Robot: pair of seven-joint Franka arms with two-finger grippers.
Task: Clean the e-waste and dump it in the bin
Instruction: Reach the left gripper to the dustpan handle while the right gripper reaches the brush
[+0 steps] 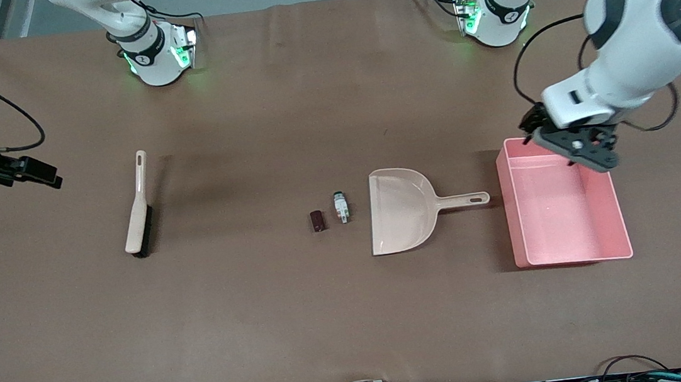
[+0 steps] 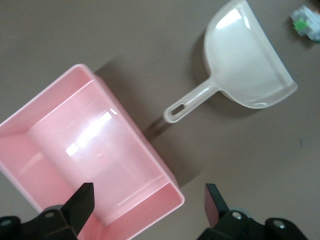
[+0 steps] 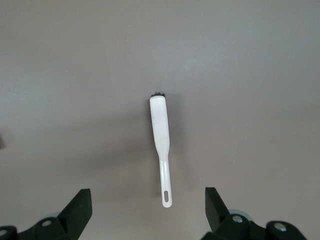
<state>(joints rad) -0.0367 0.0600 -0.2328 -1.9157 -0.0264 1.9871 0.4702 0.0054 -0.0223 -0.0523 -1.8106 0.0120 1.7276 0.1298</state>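
Observation:
The e-waste lies mid-table: a dark maroon-black block (image 1: 317, 220) and beside it a white-grey component (image 1: 341, 206) with green marks, also in the left wrist view (image 2: 306, 22). The beige dustpan (image 1: 399, 210) lies just beside them toward the left arm's end, its handle pointing at the pink bin (image 1: 554, 206), which is empty. My left gripper (image 1: 573, 147) hangs open and empty over the bin's corner farthest from the front camera; bin (image 2: 75, 145) and dustpan (image 2: 245, 60) show below it. My right gripper (image 1: 38, 173) is open and empty, up in the air at the right arm's end of the table.
A beige brush (image 1: 138, 204) with black bristles lies flat toward the right arm's end; it shows below the right gripper (image 3: 147, 205) in the right wrist view (image 3: 161, 135). Brown table cover (image 1: 265, 319) all around. Cables run along the front edge.

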